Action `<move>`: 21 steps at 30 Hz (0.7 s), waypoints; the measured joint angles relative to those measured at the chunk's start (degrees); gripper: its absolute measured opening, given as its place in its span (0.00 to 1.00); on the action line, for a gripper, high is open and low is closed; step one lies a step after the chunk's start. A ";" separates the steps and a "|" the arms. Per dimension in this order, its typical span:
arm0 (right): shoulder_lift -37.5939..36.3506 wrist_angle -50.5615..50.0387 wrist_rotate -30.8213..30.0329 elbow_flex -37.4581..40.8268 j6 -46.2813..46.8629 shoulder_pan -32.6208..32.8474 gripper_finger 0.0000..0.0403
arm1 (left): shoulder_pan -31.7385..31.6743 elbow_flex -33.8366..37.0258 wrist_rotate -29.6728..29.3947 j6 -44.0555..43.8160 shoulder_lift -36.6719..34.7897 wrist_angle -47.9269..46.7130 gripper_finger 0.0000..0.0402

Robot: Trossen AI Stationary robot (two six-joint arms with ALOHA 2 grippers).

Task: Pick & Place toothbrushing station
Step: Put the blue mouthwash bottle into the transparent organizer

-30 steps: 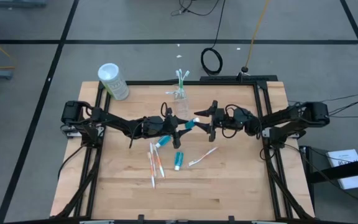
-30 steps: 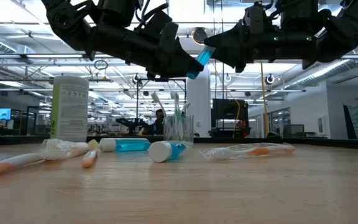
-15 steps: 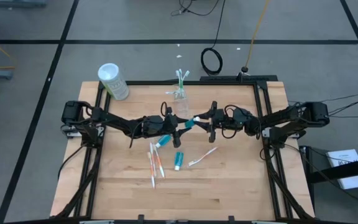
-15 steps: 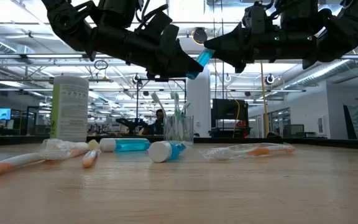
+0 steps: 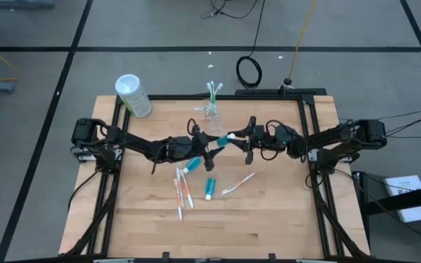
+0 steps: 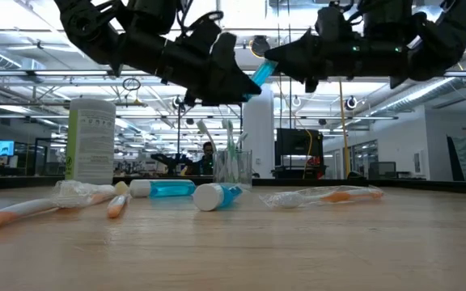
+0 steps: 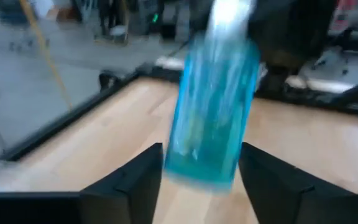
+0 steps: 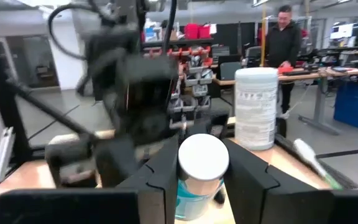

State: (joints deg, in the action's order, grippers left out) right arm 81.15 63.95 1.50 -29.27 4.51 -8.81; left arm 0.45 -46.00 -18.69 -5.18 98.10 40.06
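A blue toothpaste tube (image 5: 223,142) with a white cap hangs in the air over the table's middle, between my two grippers. My left gripper (image 7: 201,177) comes from the table's left. Its fingers stand close on either side of the tube's flat end (image 7: 201,168). My right gripper (image 8: 204,171) comes from the table's right and is shut on the cap end. Behind them the clear cup (image 5: 212,123) stands on its base near the far edge, with green toothbrushes (image 5: 213,91) upright in it. My left gripper reaches level from the table's left with one finger (image 7: 145,171) at each side of the tube's flat end; whether they touch it I cannot tell. My right gripper pinches the tube at its white cap (image 8: 204,158) between its two fingers, coming about level from the table's right. The tube (image 6: 261,74) is lifted clear of the table and slants, cap end higher.
Two more blue tubes (image 5: 190,166) (image 5: 210,188) and several toothbrushes (image 5: 181,193) (image 5: 238,184) lie on the wood nearer the front. A white canister (image 5: 134,95) stands at the far left corner. A person (image 8: 284,43) is in the room beyond the table.
My right gripper has shut on the tube's cap end. My left gripper has turned a little at the wrist, and the tube has shifted slightly toward the far edge while staying clear of the table.
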 joint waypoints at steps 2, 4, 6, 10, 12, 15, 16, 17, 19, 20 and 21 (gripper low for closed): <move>-0.13 -0.81 -0.14 -1.35 0.25 -0.84 0.23 | 0.19 0.10 0.17 -1.48 0.15 -0.94 0.60; -0.16 -3.36 -0.16 -3.05 0.15 -1.70 0.23 | 0.75 0.12 1.13 -1.89 -0.15 -1.46 0.66; -0.09 -6.46 -0.13 -4.86 -0.66 -2.56 0.23 | 1.38 0.09 2.27 -1.33 -0.75 -1.64 0.70; -0.13 -12.49 0.07 -9.75 -2.75 -4.80 0.23 | 2.89 0.17 3.04 0.21 -2.27 -4.67 0.76; -0.12 -17.14 0.06 -12.54 -3.85 -6.21 0.23 | 3.43 0.14 1.69 0.69 -4.21 -8.33 0.77; -0.12 -24.09 0.12 -16.88 -4.69 -8.32 0.23 | 3.70 0.14 -1.69 0.06 -7.46 -15.60 0.77; -0.12 -26.05 0.34 -18.19 -5.12 -8.98 0.23 | 3.61 0.14 -3.12 -0.52 -8.83 -18.38 0.77; -0.09 -27.74 1.15 -19.28 -5.47 -9.79 0.23 | 3.61 0.16 -4.60 -0.99 -10.17 -20.66 0.77; 0.62 -28.89 2.92 -20.84 -5.47 -11.20 0.23 | 3.58 0.14 -7.10 -0.58 -12.81 -23.52 0.76; 1.05 -28.92 3.69 -21.14 -5.09 -11.92 0.24 | 3.59 0.21 -8.11 0.37 -14.10 -25.08 0.75; 1.54 -29.00 4.61 -21.42 -4.85 -12.64 0.24 | 3.61 0.57 -8.62 1.54 -15.15 -25.27 0.75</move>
State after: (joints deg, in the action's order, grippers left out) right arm 82.69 34.95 6.11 -50.69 -0.34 -21.45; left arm 4.05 -45.43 -27.31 -3.64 82.95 14.79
